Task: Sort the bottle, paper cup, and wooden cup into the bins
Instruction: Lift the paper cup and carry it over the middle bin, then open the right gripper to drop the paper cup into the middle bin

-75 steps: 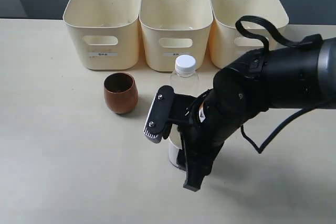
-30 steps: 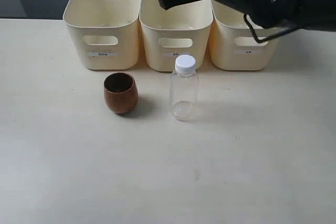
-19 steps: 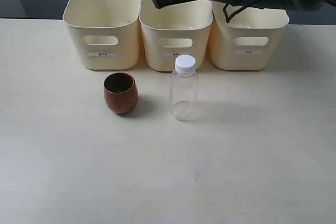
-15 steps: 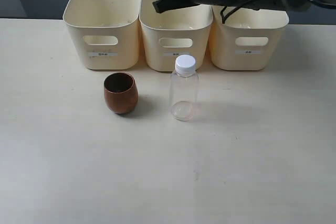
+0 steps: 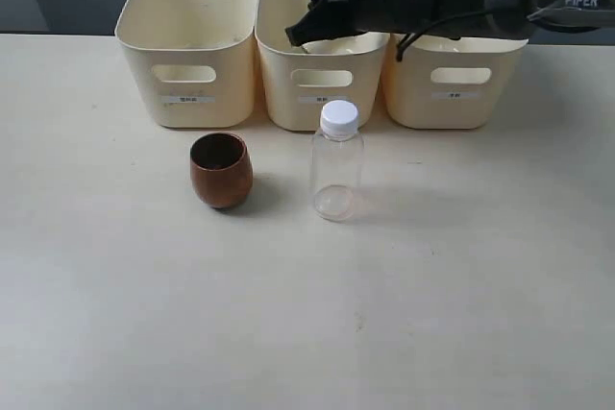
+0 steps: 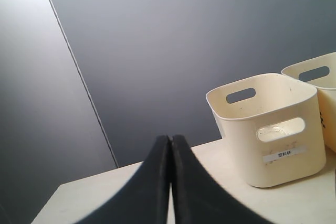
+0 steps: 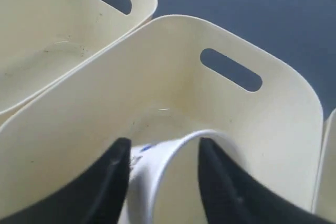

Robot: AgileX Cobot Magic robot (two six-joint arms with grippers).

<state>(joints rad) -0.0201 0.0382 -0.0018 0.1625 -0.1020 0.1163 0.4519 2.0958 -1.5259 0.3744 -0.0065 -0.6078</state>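
**Supervisor:** Report the exterior view, using the middle bin as reference.

**Operator:** I had the right gripper (image 5: 309, 34) over the middle bin (image 5: 322, 93), reaching in from that bin's right side. The paper cup (image 5: 309, 42) showed only as a pale edge at the gripper tip, just above the bin's rim. The bottle (image 5: 337, 162) stood upright on the table (image 5: 307, 314) directly in front of the middle bin, near it but apart. The wooden cup (image 5: 221, 170) stood upright in front and to the left of that bin, well clear of the bottle. The left bin (image 5: 188, 45) and the right bin (image 5: 455, 74) flanked the middle one, touching it or nearly so.

**Supervisor:** Left wrist view?

**Operator:** I saw the left gripper (image 6: 169, 145) with its jaws pressed together on nothing. The left bin (image 6: 268, 129) stood beyond it on the table, with a corner of the middle bin (image 6: 315, 74) behind.

**Supervisor:** Right wrist view?

**Operator:** My right gripper (image 7: 163, 161) had its jaws opening around the paper cup's wall, one finger (image 7: 113, 177) on each side, blue print visible. The cup was inside the mouth of the middle bin (image 7: 231, 108).
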